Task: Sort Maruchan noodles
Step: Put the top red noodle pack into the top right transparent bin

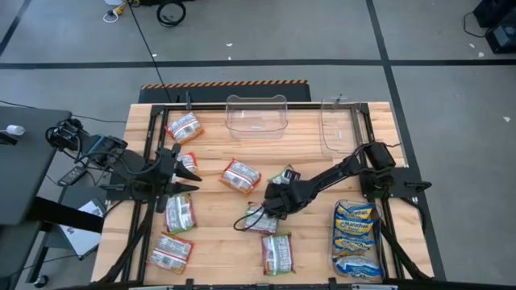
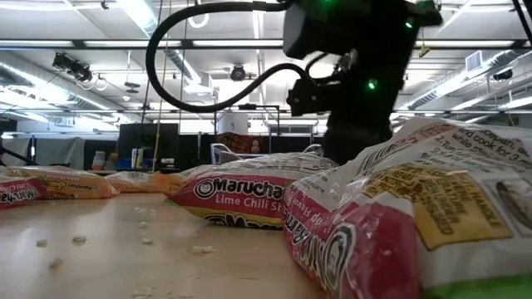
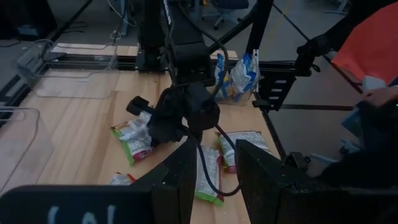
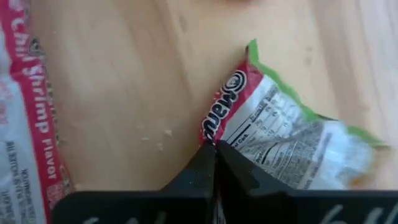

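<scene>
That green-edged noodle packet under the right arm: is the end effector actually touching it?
Touching. The right wrist view shows the right end effector shut on the edge of the green-edged packet.

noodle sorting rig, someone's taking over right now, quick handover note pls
Right gripper: shut on the edge of a green-edged packet at mid-table.
Left gripper: fingers apart, holding nothing, waiting at the table's left side.
Done: blue-and-yellow packets stacked at the right edge.
Left: red and green packets lie scattered on the wood; both clear bins at the far edge look empty.
</scene>
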`<state>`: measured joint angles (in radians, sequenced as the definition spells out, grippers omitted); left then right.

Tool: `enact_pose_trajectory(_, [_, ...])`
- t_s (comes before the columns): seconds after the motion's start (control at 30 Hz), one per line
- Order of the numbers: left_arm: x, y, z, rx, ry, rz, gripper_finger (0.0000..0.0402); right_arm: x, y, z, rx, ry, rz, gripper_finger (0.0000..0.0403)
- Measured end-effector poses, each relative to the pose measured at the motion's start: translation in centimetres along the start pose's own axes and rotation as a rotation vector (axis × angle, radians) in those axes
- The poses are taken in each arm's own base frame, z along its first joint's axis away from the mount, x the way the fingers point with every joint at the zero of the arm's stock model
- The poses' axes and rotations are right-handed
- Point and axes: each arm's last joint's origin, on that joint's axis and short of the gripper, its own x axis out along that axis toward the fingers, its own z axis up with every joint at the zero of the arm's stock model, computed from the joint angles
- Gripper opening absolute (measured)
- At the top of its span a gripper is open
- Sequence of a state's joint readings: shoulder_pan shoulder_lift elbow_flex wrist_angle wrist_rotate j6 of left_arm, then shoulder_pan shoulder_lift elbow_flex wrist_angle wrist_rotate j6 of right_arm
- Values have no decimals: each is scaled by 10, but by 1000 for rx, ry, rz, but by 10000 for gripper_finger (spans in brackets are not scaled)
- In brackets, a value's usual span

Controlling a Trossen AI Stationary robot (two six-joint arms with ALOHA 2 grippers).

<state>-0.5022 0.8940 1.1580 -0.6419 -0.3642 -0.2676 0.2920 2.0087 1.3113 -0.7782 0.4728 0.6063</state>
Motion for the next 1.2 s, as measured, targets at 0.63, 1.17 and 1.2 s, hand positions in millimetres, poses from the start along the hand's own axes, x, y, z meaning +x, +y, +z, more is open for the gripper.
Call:
enact_pose_trajectory(0.63, [-23, 3, 6, -96, -91, -53, 114, -176, -162, -13, -312, -141, 31, 2])
enact_pose_trajectory(1.17, [38, -32, 51, 18, -516, -93, 114, -127, -264, -137, -628, -134, 5, 2])
enact_pose_trajectory(1.2, [42, -32, 53, 15, -542, -83, 114, -118, -265, -140, -661, -138, 1, 2])
